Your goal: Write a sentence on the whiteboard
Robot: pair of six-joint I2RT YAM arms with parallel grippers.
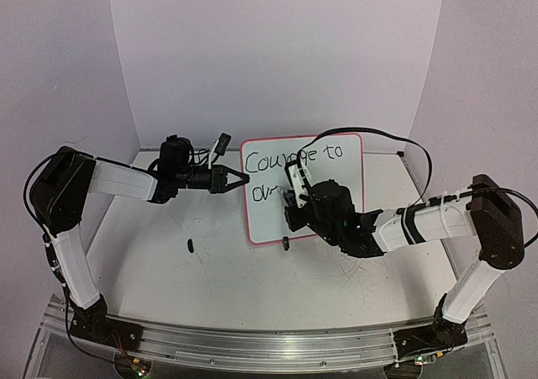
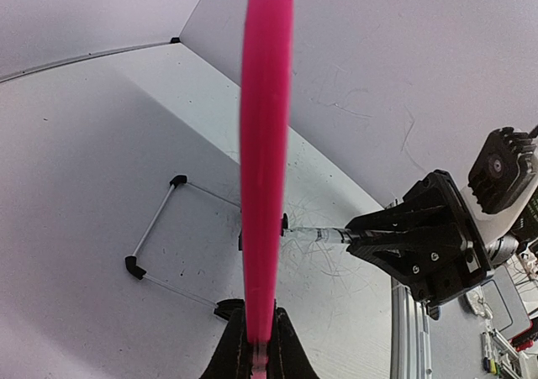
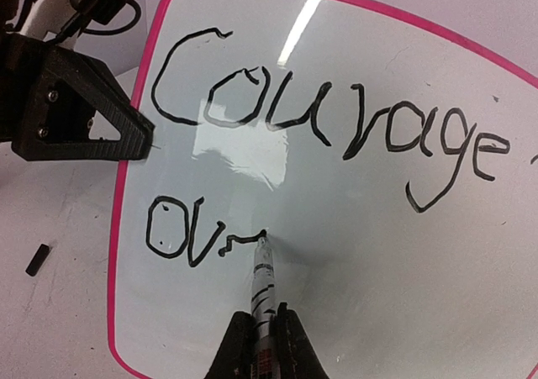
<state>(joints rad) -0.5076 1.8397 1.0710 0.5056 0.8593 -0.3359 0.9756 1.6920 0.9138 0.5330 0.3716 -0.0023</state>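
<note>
The whiteboard (image 1: 336, 177) stands upright at the table's middle, pink-framed, with "Courage to" written on top and "Ov" plus a fresh stroke below (image 3: 193, 240). My left gripper (image 1: 239, 180) is shut on the whiteboard's left edge, seen edge-on in the left wrist view (image 2: 265, 144). My right gripper (image 1: 290, 201) is shut on a marker (image 3: 262, 291), its tip touching the board at the end of the fresh stroke. The marker also shows in the left wrist view (image 2: 324, 236).
A small black marker cap (image 1: 191, 245) lies on the table left of the board; it also shows in the right wrist view (image 3: 36, 260). A thin wire stand (image 2: 155, 228) sits behind the board. White walls close in the back and sides.
</note>
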